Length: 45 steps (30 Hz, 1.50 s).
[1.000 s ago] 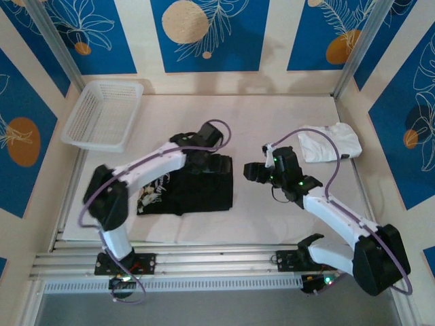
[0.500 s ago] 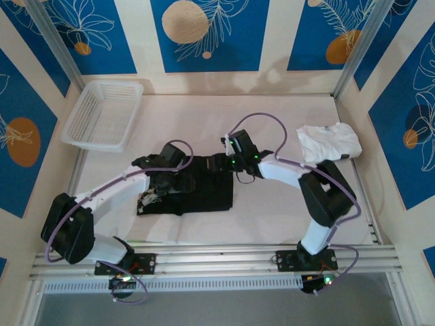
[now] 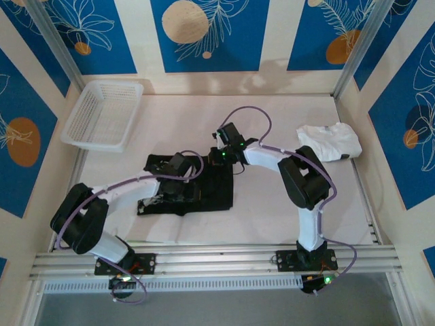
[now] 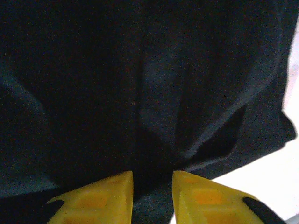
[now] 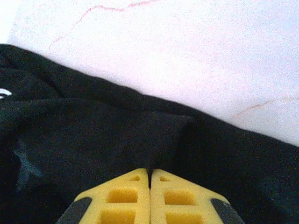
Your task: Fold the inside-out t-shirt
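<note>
The inside-out t-shirt (image 3: 212,191) lies bunched mid-counter (image 3: 272,207), with the right gripper (image 5: 150,175) closed at its far edge and the left gripper (image 4: 153,181) slightly parted over its middle, likely setting up a fold.

Cream wall panels (image 3: 139,41) printed with blue blocks, white leaf outlines and pale orange discs are closing in the back and both sides of the workspace, and two slanted aluminium posts (image 3: 355,51) are rising at its far corners. A white table (image 3: 268,214) is filling the middle under soft, even light that is casting only faint shadows, its surface showing thin pinkish streaks up close. A ribbed silver rail (image 3: 217,261) is running along the near edge, with a grey floor (image 3: 217,309) lying below it.
</note>
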### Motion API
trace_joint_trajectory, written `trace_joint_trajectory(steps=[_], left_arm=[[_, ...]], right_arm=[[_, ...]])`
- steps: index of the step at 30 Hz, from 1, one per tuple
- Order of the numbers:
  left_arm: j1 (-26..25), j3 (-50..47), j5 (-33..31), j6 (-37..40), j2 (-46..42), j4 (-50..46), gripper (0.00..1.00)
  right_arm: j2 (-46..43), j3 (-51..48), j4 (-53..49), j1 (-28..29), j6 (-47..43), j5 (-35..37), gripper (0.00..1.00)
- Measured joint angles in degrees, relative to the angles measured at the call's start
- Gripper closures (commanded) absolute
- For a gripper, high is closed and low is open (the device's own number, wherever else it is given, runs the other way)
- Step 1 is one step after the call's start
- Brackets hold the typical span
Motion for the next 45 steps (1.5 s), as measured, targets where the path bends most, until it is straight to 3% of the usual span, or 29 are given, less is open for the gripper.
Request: trace_joint_trajectory(steps=[7, 12, 15, 19, 23, 28, 33, 38, 41, 45], left_arm=[[-4.2, 0.0, 8.9, 0.3, 0.1, 9.6, 0.88], [-7.1, 0.4, 16.5, 0.9, 1.5, 15.0, 0.7], [-7.2, 0.4, 17.3, 2.3, -0.4, 15.3, 0.56], [-2.7, 1.1, 10.8, 2.6, -6.2, 12.2, 0.41], [2.6, 5.2, -1.1, 3.8, -5.3, 5.9, 0.38], [3.0, 9.9, -9.3, 6.7, 0.5, 1.1, 0.37], [2.8, 13.6, -11.4, 9.5, 7.6, 0.4, 0.44], [2.1, 16.8, -12.0, 12.1, 13.6, 0.3, 0.81], [1.5, 17.1, -11.9, 13.1, 14.0, 0.5, 0.94], [-1.3, 16.4, -9.3, 14.6, 11.1, 2.6, 0.97]], right_arm=[[0.0, 3.9, -5.3, -3.3, -1.4, -2.8, 0.91], [1.6, 9.0, -10.3, -6.8, -2.4, -5.6, 0.72], [1.5, 9.2, -11.8, -9.4, -3.4, -5.7, 0.58], [-3.0, 4.0, -11.7, -11.9, -4.7, -5.6, 0.5], [-9.8, -1.7, -11.2, -11.5, -4.9, -5.8, 0.49], [-14.4, -6.9, -9.1, -10.4, -4.8, -6.3, 0.48], [-14.6, -9.9, -8.3, -9.8, -4.8, -6.5, 0.49], [-14.6, -10.5, -7.6, -9.8, -4.8, -6.6, 0.49], [-14.8, -11.3, -7.4, -9.8, -4.8, -6.4, 0.49], [-17.2, -13.7, -7.9, -10.1, -5.4, -5.3, 0.49]])
